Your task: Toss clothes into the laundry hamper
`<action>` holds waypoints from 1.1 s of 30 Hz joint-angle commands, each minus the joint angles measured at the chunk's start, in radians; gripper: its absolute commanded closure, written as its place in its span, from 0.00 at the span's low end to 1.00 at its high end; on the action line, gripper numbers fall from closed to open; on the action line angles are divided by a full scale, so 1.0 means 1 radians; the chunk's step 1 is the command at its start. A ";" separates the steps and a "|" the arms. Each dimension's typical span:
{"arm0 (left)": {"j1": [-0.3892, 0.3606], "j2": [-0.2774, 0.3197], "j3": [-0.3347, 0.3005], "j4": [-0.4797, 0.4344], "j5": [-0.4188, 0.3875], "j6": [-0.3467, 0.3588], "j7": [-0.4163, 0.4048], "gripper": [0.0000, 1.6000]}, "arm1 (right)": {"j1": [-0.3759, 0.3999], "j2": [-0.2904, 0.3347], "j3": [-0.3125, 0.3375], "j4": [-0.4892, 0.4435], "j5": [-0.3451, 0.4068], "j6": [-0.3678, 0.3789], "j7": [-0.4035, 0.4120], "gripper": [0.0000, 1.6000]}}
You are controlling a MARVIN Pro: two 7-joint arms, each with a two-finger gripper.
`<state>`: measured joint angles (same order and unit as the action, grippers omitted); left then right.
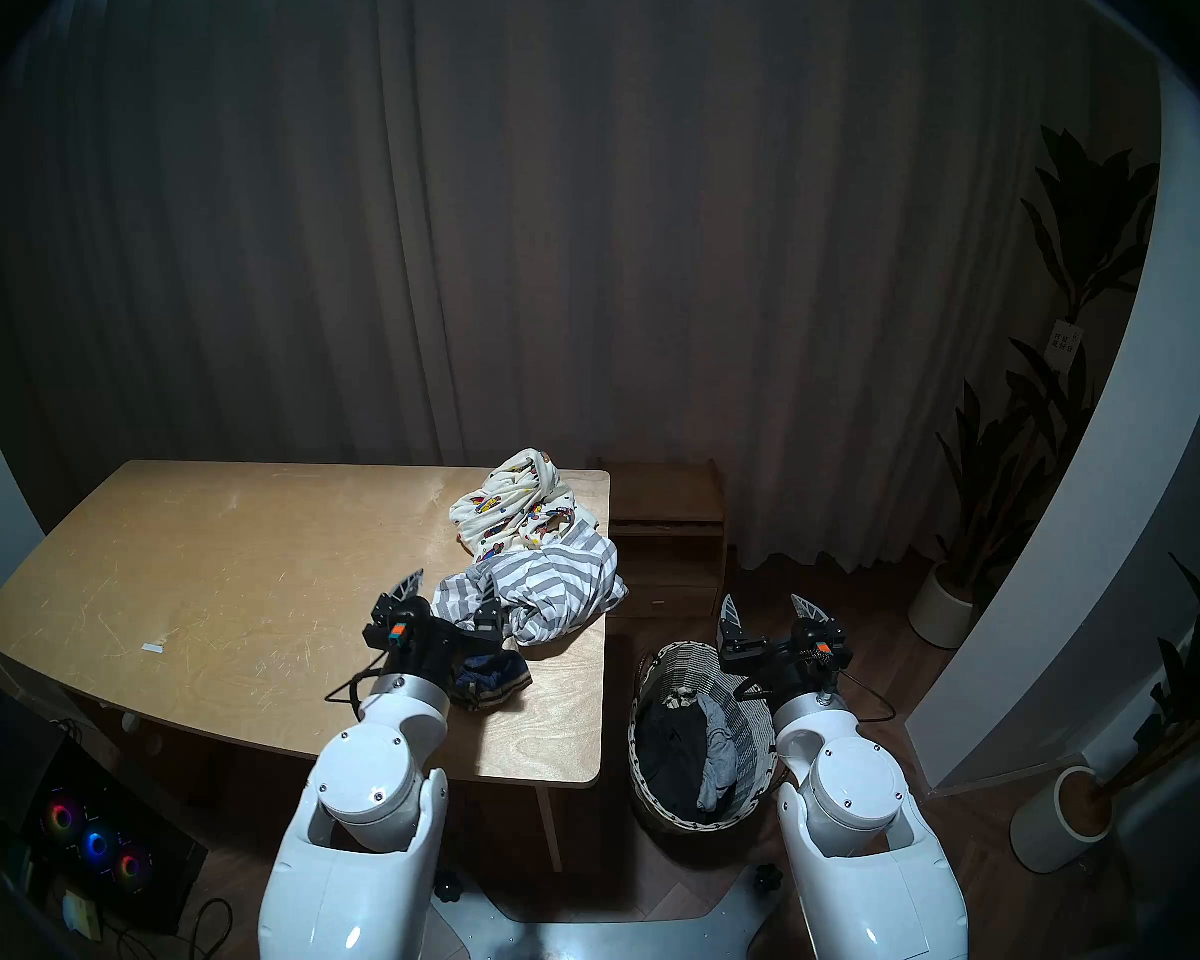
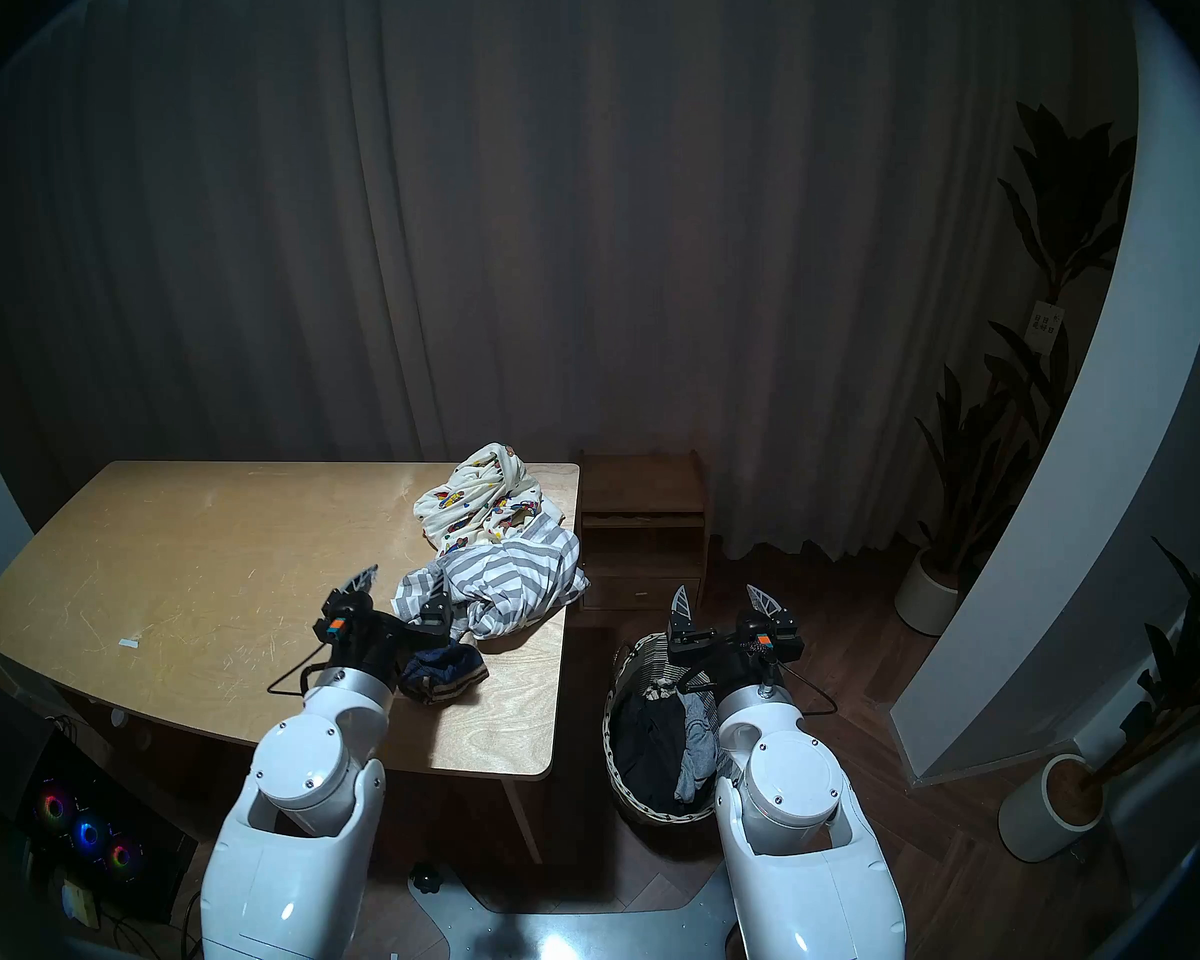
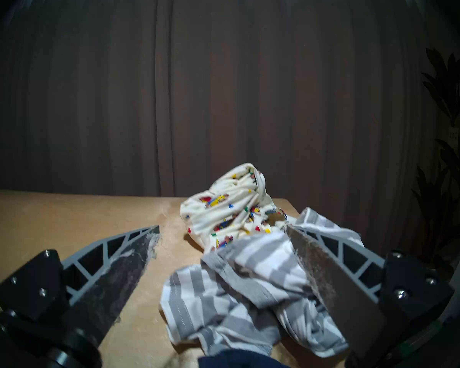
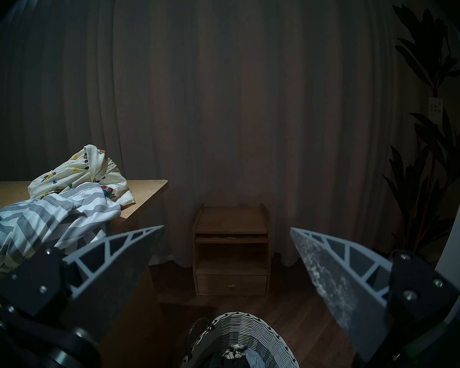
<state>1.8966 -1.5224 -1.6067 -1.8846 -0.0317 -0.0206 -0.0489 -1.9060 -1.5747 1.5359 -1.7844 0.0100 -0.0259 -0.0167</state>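
1. Three garments lie on the surface [image 1: 237, 577], none yet in the laundry hamper [image 1: 659, 668]: the cream bear-print garment [image 1: 514, 508] at the far right corner, the grey-and-white striped garment [image 1: 549, 591] touching it on the near side, and the small navy garment [image 1: 493, 681] nearest the robot
2. The hamper stands on the floor just right of the surface and already holds dark and grey clothing, so I judge the job partly done at most
3. The left claw [image 1: 448, 595] is spread and empty, level over the striped garment; the right claw [image 1: 770, 616] is spread and empty above the hamper
4. A white tag [image 4: 436, 110] on the plant carries small characters, too small to read reliably
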 commanded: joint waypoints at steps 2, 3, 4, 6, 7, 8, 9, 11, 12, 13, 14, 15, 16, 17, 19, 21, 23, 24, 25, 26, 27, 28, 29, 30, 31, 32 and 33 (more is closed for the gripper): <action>0.057 0.094 -0.133 -0.119 -0.012 0.035 -0.029 0.00 | 0.004 0.000 0.000 -0.019 0.000 -0.004 0.000 0.00; 0.069 0.099 -0.151 -0.116 -0.017 0.041 -0.032 0.00 | 0.004 0.000 0.000 -0.019 0.000 -0.004 0.000 0.00; 0.083 0.106 -0.169 -0.118 -0.027 0.051 -0.043 0.00 | 0.004 0.000 0.000 -0.020 0.000 -0.004 0.000 0.00; 0.098 0.114 -0.195 -0.105 -0.026 0.060 -0.043 0.00 | 0.004 0.000 0.000 -0.020 0.000 -0.004 0.000 0.00; 0.103 0.116 -0.208 -0.102 -0.035 0.067 -0.048 0.00 | 0.003 0.000 0.000 -0.020 0.000 -0.004 0.000 0.00; 0.107 0.116 -0.223 -0.097 -0.044 0.070 -0.051 0.00 | 0.003 0.000 0.000 -0.021 0.000 -0.004 0.000 0.00; 0.112 0.122 -0.236 -0.092 -0.042 0.072 -0.054 0.00 | -0.004 0.012 -0.018 -0.037 -0.004 -0.011 0.024 0.00; 0.114 0.126 -0.258 -0.078 -0.037 0.074 -0.049 0.00 | -0.019 0.019 -0.057 -0.071 -0.019 -0.028 0.047 0.00; 0.115 0.130 -0.270 -0.071 -0.035 0.072 -0.050 0.00 | -0.024 0.017 -0.073 -0.087 -0.021 -0.030 0.057 0.00; 0.112 0.126 -0.287 -0.066 -0.045 0.072 -0.047 0.00 | -0.025 0.023 -0.096 -0.101 -0.024 -0.042 0.070 0.00; 0.112 0.126 -0.301 -0.064 -0.053 0.071 -0.049 0.00 | -0.027 0.031 -0.115 -0.115 -0.026 -0.046 0.075 0.00; 0.110 0.124 -0.313 -0.064 -0.058 0.070 -0.045 0.00 | -0.019 0.043 -0.138 -0.120 -0.024 -0.056 0.085 0.00; 0.111 0.124 -0.324 -0.064 -0.063 0.070 -0.046 0.00 | -0.021 0.049 -0.155 -0.139 -0.027 -0.055 0.092 0.00; 0.110 0.121 -0.332 -0.063 -0.071 0.070 -0.045 0.00 | -0.010 0.059 -0.176 -0.143 -0.030 -0.063 0.100 0.00; 0.113 0.119 -0.344 -0.061 -0.077 0.071 -0.048 0.00 | -0.003 0.076 -0.212 -0.170 -0.026 -0.062 0.112 0.00; 0.119 0.115 -0.354 -0.056 -0.089 0.067 -0.052 0.00 | 0.004 0.095 -0.250 -0.182 -0.026 -0.056 0.121 0.00; 0.127 0.110 -0.368 -0.059 -0.107 0.056 -0.061 0.00 | 0.010 0.117 -0.290 -0.182 -0.022 -0.042 0.126 0.00; 0.132 0.110 -0.375 -0.063 -0.117 0.051 -0.068 0.00 | 0.016 0.127 -0.309 -0.174 -0.020 -0.042 0.123 0.00; 0.139 0.109 -0.382 -0.070 -0.127 0.044 -0.075 0.00 | 0.027 0.135 -0.326 -0.157 -0.026 -0.035 0.123 0.00; 0.143 0.106 -0.388 -0.076 -0.136 0.037 -0.079 0.00 | 0.040 0.147 -0.350 -0.140 -0.021 -0.036 0.107 0.00; 0.144 0.106 -0.389 -0.076 -0.140 0.035 -0.082 0.00 | 0.056 0.153 -0.366 -0.117 -0.005 -0.027 0.106 0.00; 0.145 0.106 -0.391 -0.075 -0.143 0.033 -0.085 0.00 | 0.069 0.152 -0.372 -0.100 -0.011 -0.021 0.107 0.00; 0.145 0.107 -0.392 -0.075 -0.147 0.031 -0.087 0.00 | 0.088 0.162 -0.397 -0.078 -0.006 -0.031 0.090 0.00; 0.146 0.107 -0.393 -0.074 -0.151 0.029 -0.090 0.00 | 0.108 0.171 -0.423 -0.058 0.009 -0.027 0.072 0.00; 0.147 0.107 -0.394 -0.074 -0.153 0.029 -0.092 0.00 | 0.115 0.168 -0.426 -0.046 0.001 -0.026 0.077 0.00; 0.147 0.107 -0.394 -0.074 -0.154 0.028 -0.093 0.00 | 0.129 0.177 -0.448 -0.033 0.007 -0.033 0.064 0.00; 0.147 0.108 -0.395 -0.073 -0.156 0.027 -0.095 0.00 | 0.142 0.180 -0.465 -0.023 0.024 -0.020 0.057 0.00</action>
<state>2.0423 -1.4132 -1.9880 -1.9323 -0.1689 0.0326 -0.1323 -1.8676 -1.4394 1.1959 -1.8597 -0.0047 -0.0577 0.0876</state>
